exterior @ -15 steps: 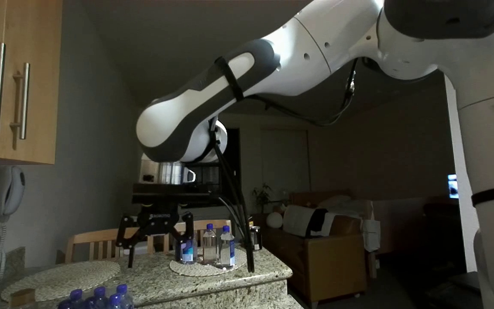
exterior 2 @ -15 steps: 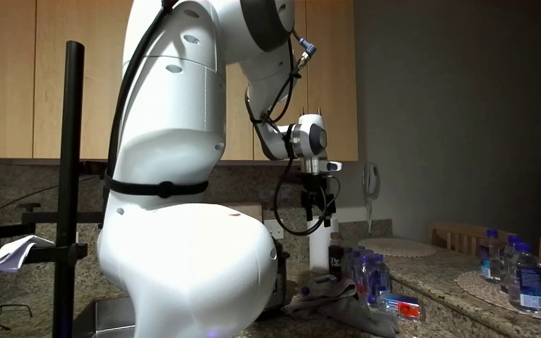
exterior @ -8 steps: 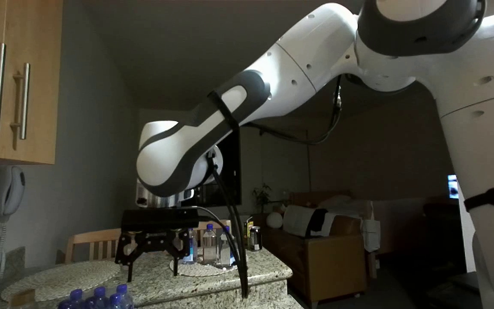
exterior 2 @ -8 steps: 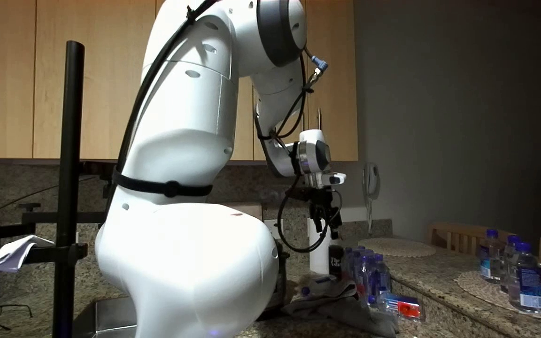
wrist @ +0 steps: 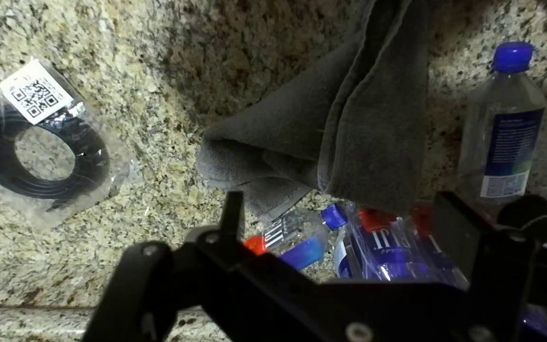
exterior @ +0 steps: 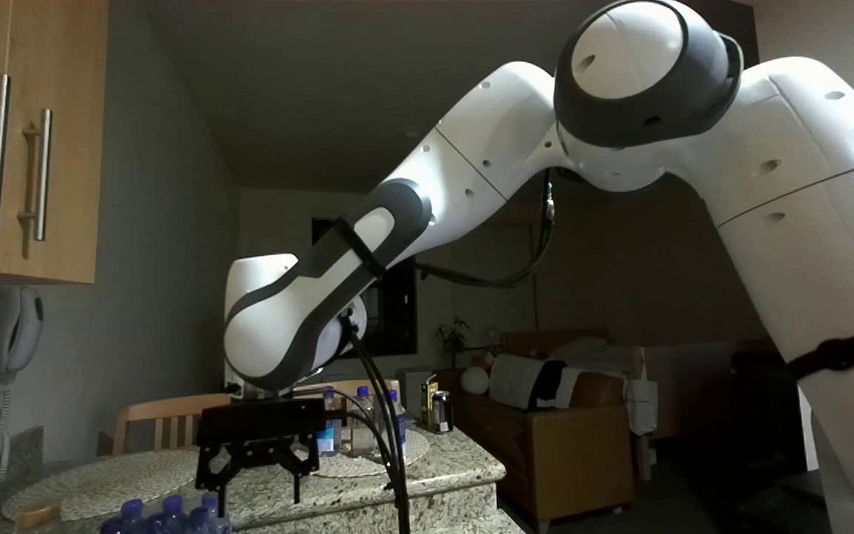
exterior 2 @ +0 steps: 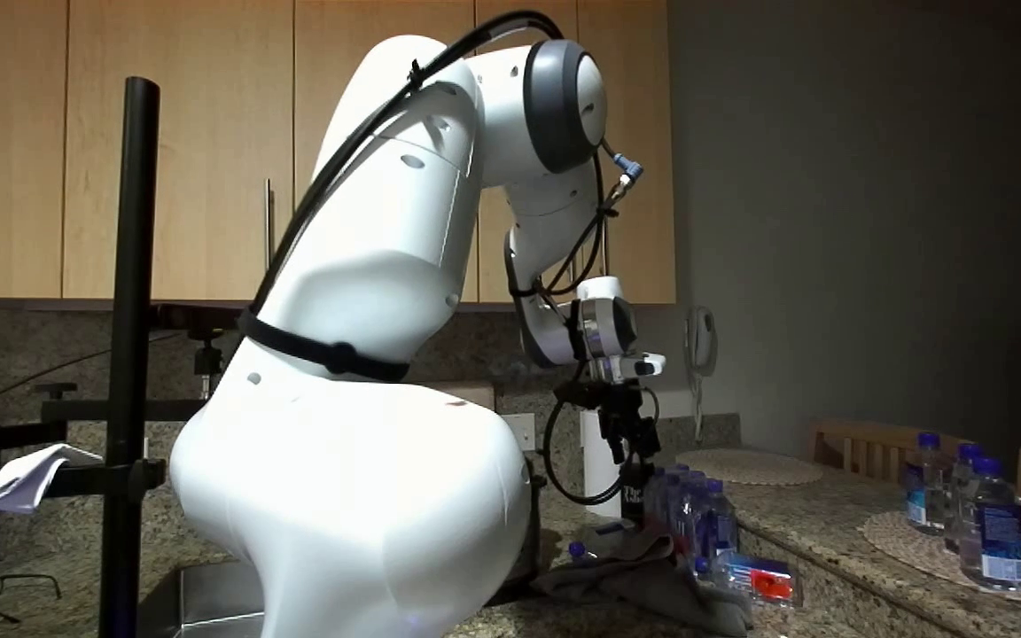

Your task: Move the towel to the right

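Note:
The grey towel (wrist: 378, 128) lies folded and rumpled on the granite counter in the wrist view, running from the top edge to the middle. In an exterior view the towel (exterior 2: 643, 585) lies low, in front of the bottles; it is out of sight in the exterior view with the sofa. My gripper (wrist: 338, 199) is open, with nothing between its fingers. It hangs above the counter, fingers pointing down, apart from the towel, and shows in both exterior views (exterior: 259, 500) (exterior 2: 636, 454). The towel's near end shows between and beyond the fingertips in the wrist view.
Wrapped bottles (wrist: 392, 242) and a loose bottle (wrist: 297, 232) lie by the towel's near end. Another bottle (wrist: 506, 137) is right of the towel. A bagged black cable (wrist: 41, 156) lies left. A paper roll (exterior 2: 599, 470) and a raised counter edge (exterior 2: 838, 567) stand nearby.
The arm has reached forward and down. My gripper has come down steadily toward the counter in both exterior views, staying open. The towel and bottles have not moved.

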Robot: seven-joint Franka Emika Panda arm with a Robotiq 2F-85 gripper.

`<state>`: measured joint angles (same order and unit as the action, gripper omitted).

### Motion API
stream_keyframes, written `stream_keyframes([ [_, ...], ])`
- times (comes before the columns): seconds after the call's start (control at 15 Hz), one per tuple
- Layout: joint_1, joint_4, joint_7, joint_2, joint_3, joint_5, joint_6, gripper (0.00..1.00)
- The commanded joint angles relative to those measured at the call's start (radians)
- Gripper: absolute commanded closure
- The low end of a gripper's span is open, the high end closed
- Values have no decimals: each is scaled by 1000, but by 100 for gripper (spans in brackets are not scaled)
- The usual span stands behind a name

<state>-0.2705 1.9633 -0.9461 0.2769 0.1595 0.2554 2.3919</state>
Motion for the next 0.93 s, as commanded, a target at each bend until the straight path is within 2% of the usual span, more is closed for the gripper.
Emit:
stream_keyframes([
  [0.0, -20, -8, 7, 5, -21, -10, -1, 0],
  [0.4, -23, -13, 7, 7, -22, -10, -1, 0],
  [0.6, -23, -14, 4, 6, -32, 1, 29, 0],
  [0.87, -11, -30, 62, 34, -31, -23, 81, 0],
])
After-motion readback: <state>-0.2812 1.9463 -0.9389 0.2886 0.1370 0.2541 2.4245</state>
